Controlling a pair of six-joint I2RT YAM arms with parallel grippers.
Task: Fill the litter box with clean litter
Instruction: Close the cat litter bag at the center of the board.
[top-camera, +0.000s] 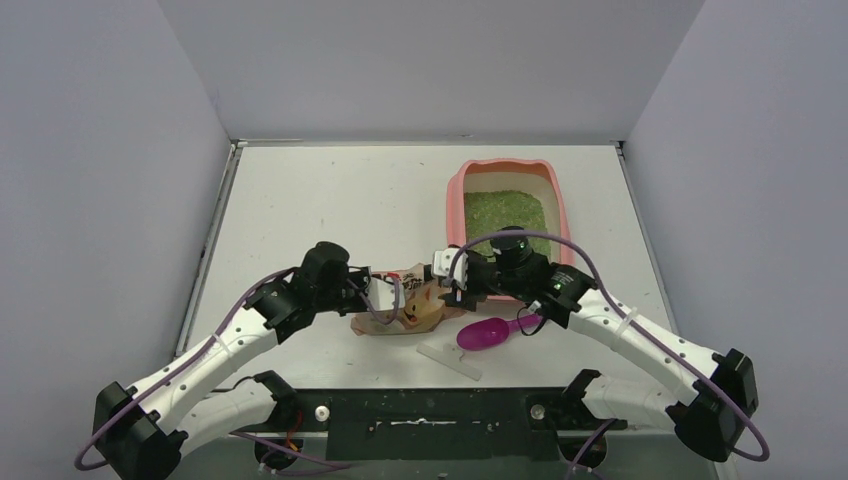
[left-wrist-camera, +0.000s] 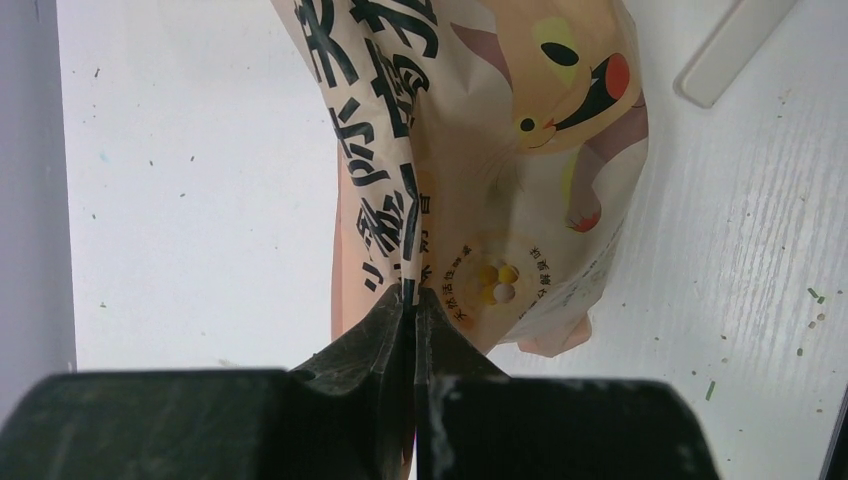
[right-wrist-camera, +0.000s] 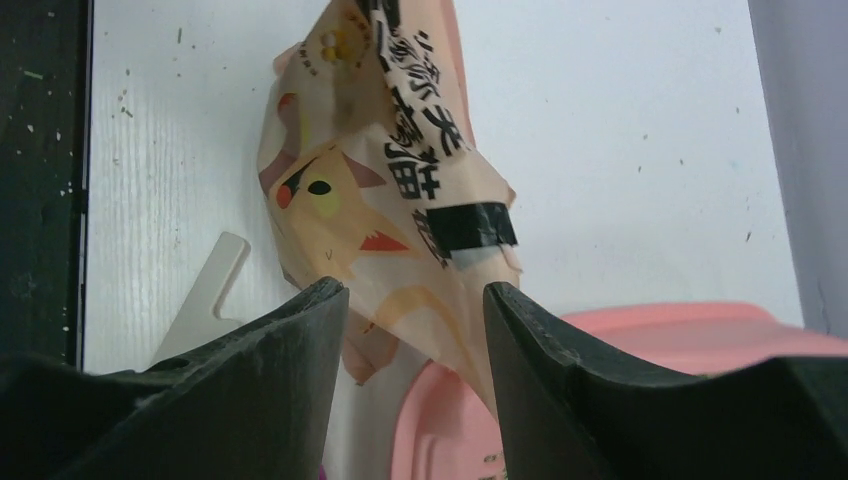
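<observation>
Your left end effector (left-wrist-camera: 412, 300) is pinched fully together on a fold of the bag (left-wrist-camera: 500, 150), a crinkled, glossy peach film pouch printed with a cartoon cat and bold black characters. The bag sits at centre frame in the overhead view, between your two arms. Your right end effector (right-wrist-camera: 415, 290) has its dark, wedge-shaped fingers standing apart. A creased corner of the bag shows in the gap, but they are not clamped on it. The litter box (top-camera: 455, 200) is a smooth pink plastic tray with rounded corners and a wide rim. It lies in the upper right of the overhead frame on the white table (top-camera: 330, 200). Inside it the litter (top-camera: 505, 210) forms a speckled bed of fine green granules. A magenta plastic scoop (top-camera: 485, 333) with a rounded bowl lies below the right end effector. A flat white strip (top-camera: 450, 360) sits just beside it.
</observation>
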